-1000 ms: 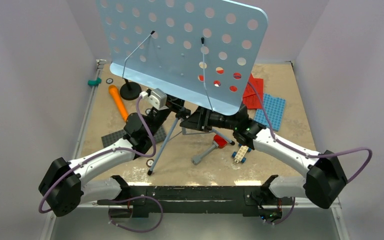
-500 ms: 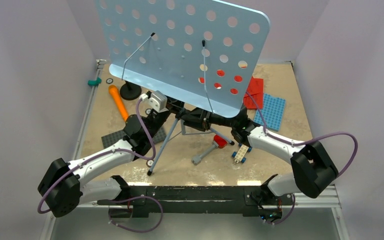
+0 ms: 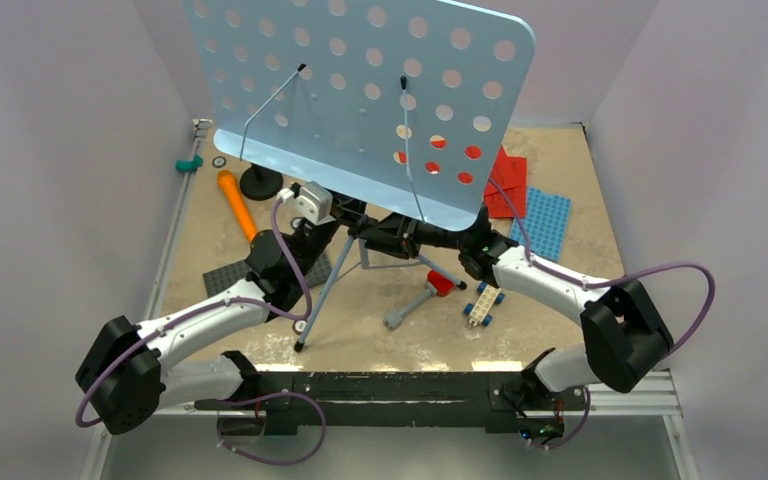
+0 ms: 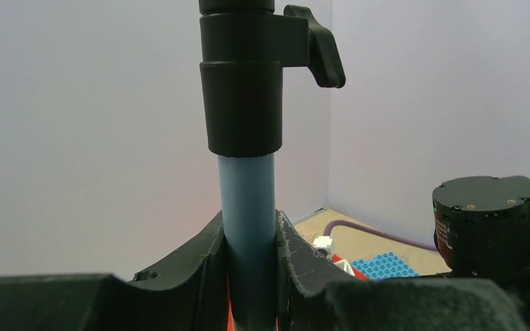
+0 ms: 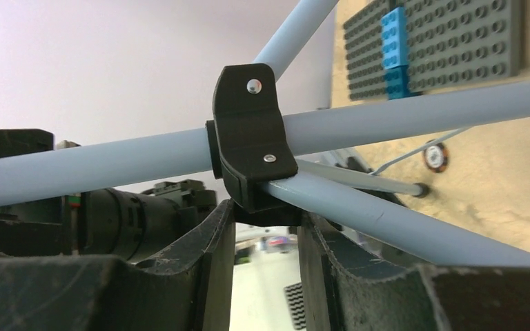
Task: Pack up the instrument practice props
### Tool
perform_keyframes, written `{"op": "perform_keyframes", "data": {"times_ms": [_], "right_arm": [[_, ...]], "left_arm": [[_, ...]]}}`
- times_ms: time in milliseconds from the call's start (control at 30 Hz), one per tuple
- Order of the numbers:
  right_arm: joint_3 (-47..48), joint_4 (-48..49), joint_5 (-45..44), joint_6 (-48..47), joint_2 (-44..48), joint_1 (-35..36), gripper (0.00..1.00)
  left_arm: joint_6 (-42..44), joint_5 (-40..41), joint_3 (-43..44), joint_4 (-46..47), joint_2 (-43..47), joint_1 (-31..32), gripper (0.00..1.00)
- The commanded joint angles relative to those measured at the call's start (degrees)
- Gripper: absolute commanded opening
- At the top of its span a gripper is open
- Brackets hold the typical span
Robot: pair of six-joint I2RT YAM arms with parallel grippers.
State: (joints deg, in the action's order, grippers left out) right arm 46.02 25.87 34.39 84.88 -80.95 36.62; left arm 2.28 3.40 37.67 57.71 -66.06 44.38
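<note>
Music stand: You have the pale-blue perforated music stand [image 3: 360, 90] upright in the middle of the surface [image 3: 570, 290]. Its desk fills the top of the overhead view, and its grey tripod legs [image 3: 325, 285] spread beneath, one foot close to the near edge.
Left jaws: Your left gripper [image 4: 248, 238] has its jaws closed tight on the stand's pale-blue pole [image 4: 247, 193], just below the black clamp collar [image 4: 241, 89]. Both sides touch the tube.
Right jaws: Your right gripper [image 5: 266, 221] has its jaws partly open, one on each side of the black leg hub [image 5: 248, 131] where the grey tubes meet. They press on it.
Sheet music: The red pages [image 3: 508, 178] lie flat at the far right, partly behind the desk and showing through its holes, beside the blue studded plate [image 3: 542, 222].
Microphone: The orange toy microphone [image 3: 235, 203] lies flat at the far left, just beside the round base of the black mic stand [image 3: 260, 182].
Other items: The grey studded plate [image 3: 228, 275] lies under your left arm. The red-headed hammer [image 3: 422, 298] lies near the tripod, with a white-and-blue brick piece [image 3: 482, 305] just beside it.
</note>
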Motion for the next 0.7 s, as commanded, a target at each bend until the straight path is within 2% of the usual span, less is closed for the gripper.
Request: {"op": "perform_keyframes", "data": {"times_ms": [0, 100, 300, 367, 400, 467, 500, 600, 667], "right_arm": [[10.98, -10.36, -7.1, -17.17, 4.15, -0.61, 0.0], [14.96, -18.14, -11.6, -27.84, 6.32, -0.59, 0.0], [18.96, -24.07, -17.34, -47.51, 7.35, 0.23, 0.0], [20.37, -27.71, -23.07, -56.75, 7.15, 2.64, 0.0], [20.77, -29.16, -23.42, -58.52, 6.86, 3.27, 0.0], [20.41, -30.32, -18.99, -55.75, 6.36, 2.43, 0.0], [19.71, -29.62, -16.6, -53.27, 6.67, 1.87, 0.04], [16.73, -24.98, -9.79, -44.17, 7.4, 0.29, 0.44], [15.29, -21.89, -4.38, -38.17, 6.81, -0.78, 0.51]], "left_arm": [[2.43, -2.79, -3.71, -8.71, -1.86, 0.68, 0.0], [2.04, -3.13, -3.66, -9.37, -2.19, 0.71, 0.0], [0.63, -3.14, -3.0, -9.6, -3.35, 0.72, 0.0], [0.01, -3.14, -2.74, -9.71, -3.82, 0.82, 0.0], [-0.11, -3.14, -2.67, -9.68, -4.12, 0.81, 0.0], [0.3, -3.09, -2.67, -9.35, -4.54, 0.86, 0.0], [0.47, -2.9, -2.58, -9.22, -4.67, 0.84, 0.0], [0.74, -1.77, -2.56, -8.9, -4.75, 0.82, 0.0], [0.93, -1.45, -2.59, -8.85, -4.75, 0.85, 0.0]]}}
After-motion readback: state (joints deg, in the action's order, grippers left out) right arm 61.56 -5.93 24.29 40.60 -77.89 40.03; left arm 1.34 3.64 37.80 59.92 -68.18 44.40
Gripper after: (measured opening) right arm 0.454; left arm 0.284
